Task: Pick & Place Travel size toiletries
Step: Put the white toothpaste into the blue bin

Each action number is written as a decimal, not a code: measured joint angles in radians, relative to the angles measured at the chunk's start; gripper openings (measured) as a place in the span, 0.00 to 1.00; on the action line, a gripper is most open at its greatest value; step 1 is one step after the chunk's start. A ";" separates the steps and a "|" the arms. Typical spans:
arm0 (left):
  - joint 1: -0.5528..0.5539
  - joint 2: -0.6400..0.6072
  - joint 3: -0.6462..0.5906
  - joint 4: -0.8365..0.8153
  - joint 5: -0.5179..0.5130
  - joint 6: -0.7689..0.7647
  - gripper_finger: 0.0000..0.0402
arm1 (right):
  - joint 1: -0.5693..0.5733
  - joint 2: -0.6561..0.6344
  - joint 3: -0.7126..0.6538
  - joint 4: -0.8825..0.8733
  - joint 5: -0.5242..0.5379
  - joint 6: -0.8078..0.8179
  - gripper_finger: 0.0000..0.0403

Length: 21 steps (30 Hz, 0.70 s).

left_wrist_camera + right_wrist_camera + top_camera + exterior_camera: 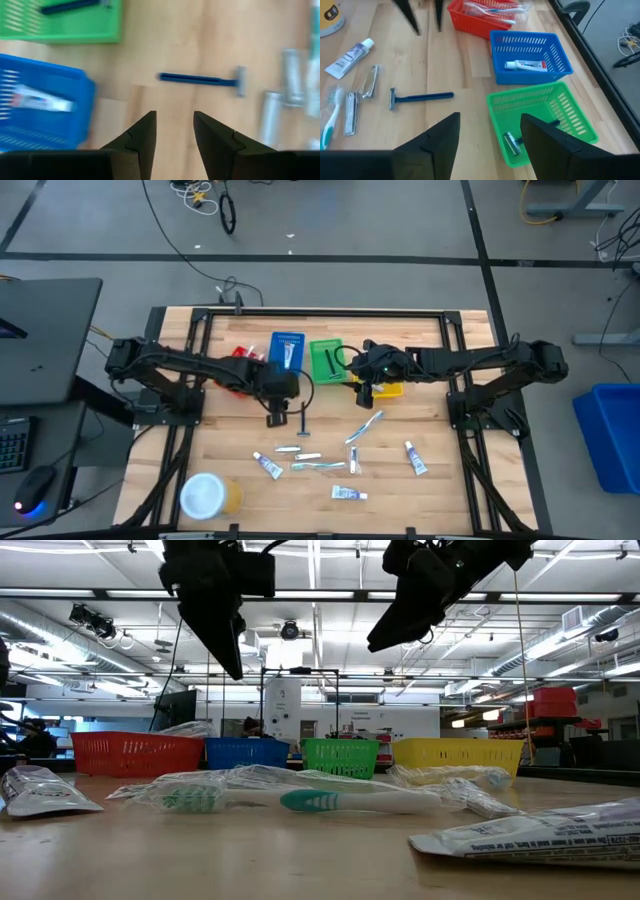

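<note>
My left gripper (175,135) hangs open above bare wood, just near of the blue bin (288,350). A dark blue razor (200,79) lies flat on the table close beside it. My right gripper (490,135) is open too, with nothing between its fingers, and hovers over the green bin (540,117). Inside that bin lies a dark razor (512,142). A white tube (525,65) rests in the blue bin. Toothbrushes (490,10) fill the red bin (240,365). Several tubes and a toothbrush (365,427) lie loose on the near part of the table.
A yellow bin (388,387) stands below my right arm. A white-lidded yellow jar (205,495) sits at the near left corner. Wrapped toothbrushes (300,800) and a flat tube (540,835) lie close to the near edge.
</note>
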 joint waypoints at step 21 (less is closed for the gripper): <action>-0.273 0.118 0.000 -0.032 0.160 -0.140 0.41 | 0.000 0.000 0.000 0.032 0.000 0.011 0.52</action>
